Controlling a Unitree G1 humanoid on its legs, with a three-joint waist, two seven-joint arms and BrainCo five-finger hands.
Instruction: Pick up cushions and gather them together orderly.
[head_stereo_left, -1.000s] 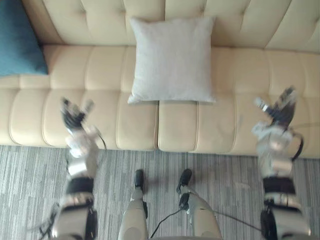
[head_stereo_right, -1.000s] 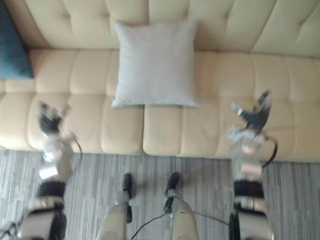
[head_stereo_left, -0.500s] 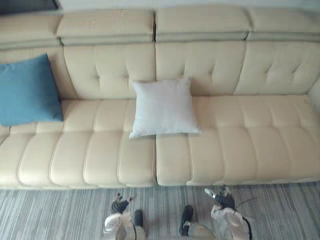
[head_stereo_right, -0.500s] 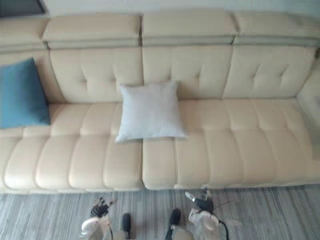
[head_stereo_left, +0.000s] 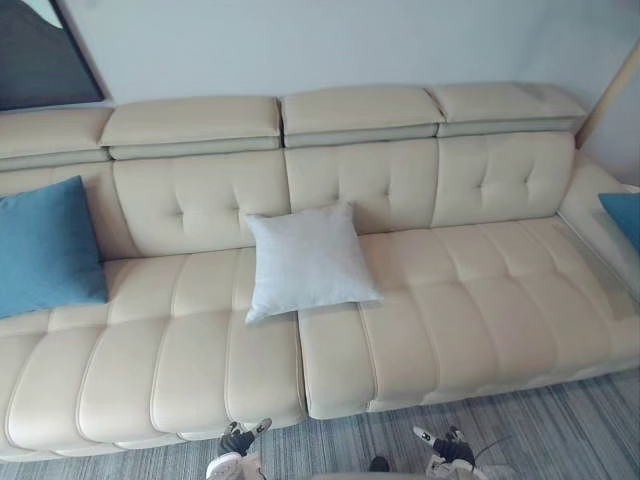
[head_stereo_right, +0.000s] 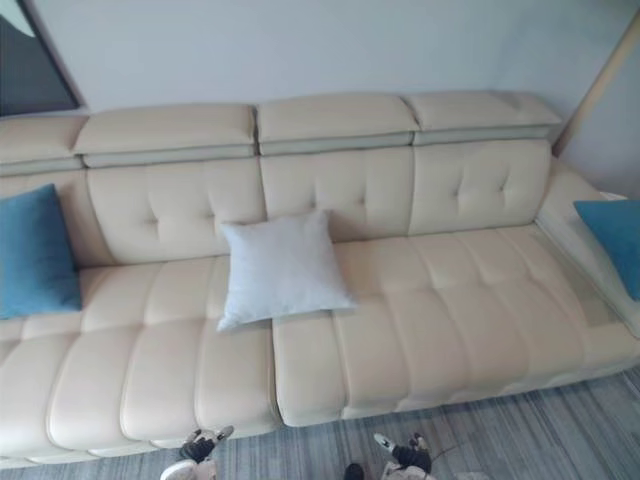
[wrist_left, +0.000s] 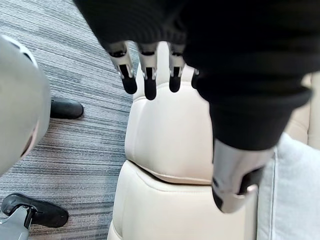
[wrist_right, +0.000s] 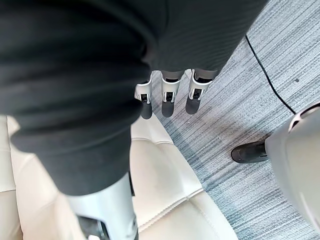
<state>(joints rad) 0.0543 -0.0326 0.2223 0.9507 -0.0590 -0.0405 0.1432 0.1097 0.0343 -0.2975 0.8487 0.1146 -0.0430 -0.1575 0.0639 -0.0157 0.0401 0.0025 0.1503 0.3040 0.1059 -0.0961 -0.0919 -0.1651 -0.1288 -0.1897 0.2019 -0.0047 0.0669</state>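
Left hand (head_stereo_left: 238, 440), right hand (head_stereo_left: 447, 447) (both partly cut off) before sofa (head_stereo_left: 450, 300)

We see a long cream sofa (head_stereo_left: 440, 300) standing on a grey striped carpet (head_stereo_left: 560, 430). Near the middle of its seat a grey cushion (head_stereo_left: 308, 260) leans against the backrest. A blue cushion (head_stereo_left: 45, 245) sits at the left end, and a second blue cushion (head_stereo_right: 612, 240) rests at the far right end.

Cream sofa (head_stereo_left: 420, 300) on grey-striped carpet (head_stereo_left: 560, 430)
Plain pale grey cushion (head_stereo_left: 308, 262) ahead of the left hand (head_stereo_left: 240, 438) and right hand (head_stereo_left: 447, 447); one blue cushion (head_stereo_left: 45, 245) out beyond the left, a second blue cushion (head_stereo_right: 612, 240) beyond the right.
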